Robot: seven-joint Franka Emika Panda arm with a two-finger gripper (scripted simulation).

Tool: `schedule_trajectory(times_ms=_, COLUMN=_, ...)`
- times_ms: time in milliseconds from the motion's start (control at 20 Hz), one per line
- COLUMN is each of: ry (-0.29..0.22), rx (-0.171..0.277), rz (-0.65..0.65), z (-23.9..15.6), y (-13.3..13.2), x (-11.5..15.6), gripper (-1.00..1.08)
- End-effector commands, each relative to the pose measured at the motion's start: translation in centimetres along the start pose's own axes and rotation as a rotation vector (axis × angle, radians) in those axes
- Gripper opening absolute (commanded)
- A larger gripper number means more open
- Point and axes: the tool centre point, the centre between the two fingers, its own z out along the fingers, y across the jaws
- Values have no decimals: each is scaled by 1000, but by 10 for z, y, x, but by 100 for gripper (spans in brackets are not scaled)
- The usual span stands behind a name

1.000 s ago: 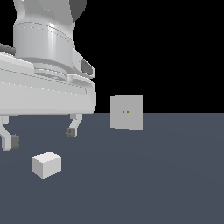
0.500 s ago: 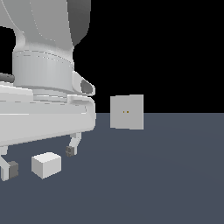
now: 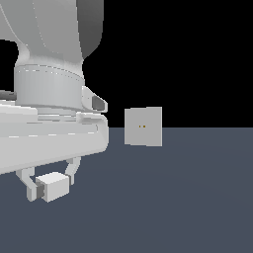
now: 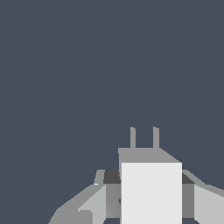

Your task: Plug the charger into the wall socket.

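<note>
The charger (image 3: 53, 187) is a small white block low on the dark floor at the exterior view's left. My gripper (image 3: 50, 184) is down around it, one finger on each side, jaws closed against its sides. In the wrist view the charger (image 4: 151, 192) fills the space between the fingers (image 4: 107, 192), and its two prongs (image 4: 132, 138) point away from the wrist. The wall socket (image 3: 143, 127) is an upright light-grey square panel with two tiny yellowish dots, standing farther back and to the exterior view's right of the gripper. It is not in the wrist view.
The arm's large white body (image 3: 49, 99) fills the exterior view's left half. The dark grey floor (image 3: 188, 197) stretches between the gripper and the socket.
The gripper has come down over the charger and its fingers have drawn in from wide apart to the block's sides. The charger and the socket stay in place.
</note>
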Motion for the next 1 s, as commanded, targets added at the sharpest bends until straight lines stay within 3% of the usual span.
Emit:
schedule_trajectory(times_ms=0, ry=0, rx=0, rz=0, z=0, y=0, x=0, gripper=-100)
schedule_trajectory(times_ms=500, ry=0, rx=-1, rz=39, z=-3, y=4, x=2, gripper=-100)
schedule_trajectory(times_ms=950, ry=2, rx=-3, rz=241, z=-16, y=27, x=6, gripper=-100)
